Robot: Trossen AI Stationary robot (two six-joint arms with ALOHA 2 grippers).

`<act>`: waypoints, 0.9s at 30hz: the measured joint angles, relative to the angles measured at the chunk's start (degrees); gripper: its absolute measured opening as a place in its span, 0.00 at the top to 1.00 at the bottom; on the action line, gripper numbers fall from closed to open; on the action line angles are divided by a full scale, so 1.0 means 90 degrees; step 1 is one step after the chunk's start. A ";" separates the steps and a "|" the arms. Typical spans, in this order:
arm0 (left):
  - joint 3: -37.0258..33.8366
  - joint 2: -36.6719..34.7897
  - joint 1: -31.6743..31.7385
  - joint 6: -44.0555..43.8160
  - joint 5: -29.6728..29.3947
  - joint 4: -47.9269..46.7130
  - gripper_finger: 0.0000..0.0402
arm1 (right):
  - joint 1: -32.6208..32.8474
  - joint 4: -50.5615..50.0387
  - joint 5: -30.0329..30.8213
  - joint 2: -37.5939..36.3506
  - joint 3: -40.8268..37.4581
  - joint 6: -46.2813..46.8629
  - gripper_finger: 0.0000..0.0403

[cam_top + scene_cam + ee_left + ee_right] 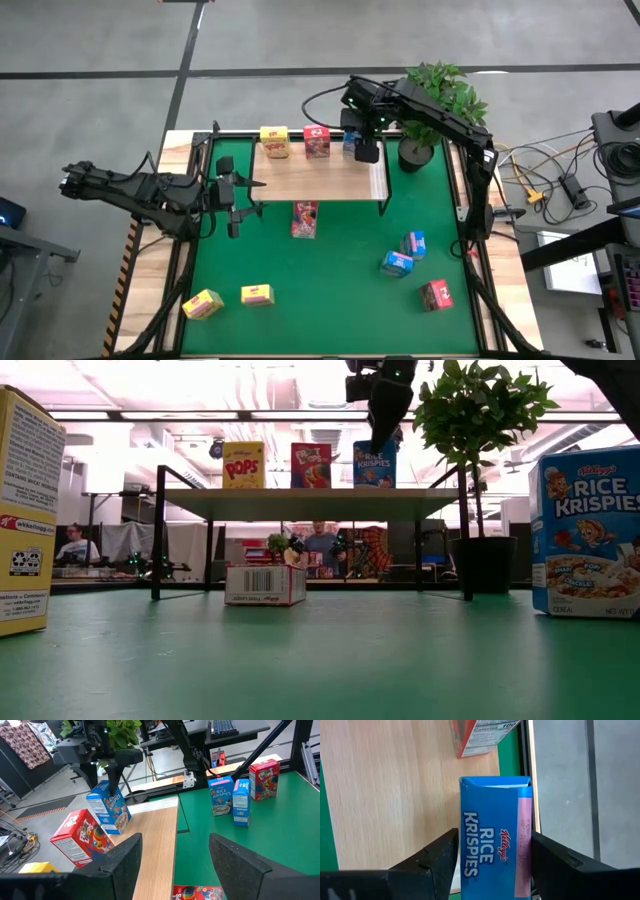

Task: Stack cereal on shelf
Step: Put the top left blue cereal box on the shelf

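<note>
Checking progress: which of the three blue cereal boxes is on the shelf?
The blue cardboard Rice Krispies box between the right gripper's fingers, beside the potted plant; both others stand on the green mat.

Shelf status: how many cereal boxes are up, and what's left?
Two boxes stand on the shelf: Corn Pops box and red box. The right gripper straddles a third, the Rice Krispies box, upright there. Six remain on the green mat. Left gripper waits open.

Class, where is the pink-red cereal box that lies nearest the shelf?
In the high view, the pink-red box lies on the green mat just in front of the shelf, near its middle, to the right of the left hand.
</note>
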 joint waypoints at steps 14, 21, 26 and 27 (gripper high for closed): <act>0.0000 0.0001 0.0000 0.0000 0.0000 0.0002 0.47 | 0.0001 0.0149 0.0029 -0.0020 0.0000 0.0387 0.36; 0.0000 0.0001 0.0000 -0.0002 0.0000 0.0004 0.47 | 0.0047 0.0161 0.0034 -0.0157 0.0097 0.0484 0.28; 0.0000 0.0001 0.0002 -0.0098 0.0001 0.0005 0.47 | 0.0198 0.0177 0.0026 -0.0177 0.0521 0.0779 0.28; 0.0000 0.0001 0.0000 -0.0128 0.0002 0.0007 0.47 | 0.0255 0.0191 0.0023 -0.0177 0.0610 0.0817 0.29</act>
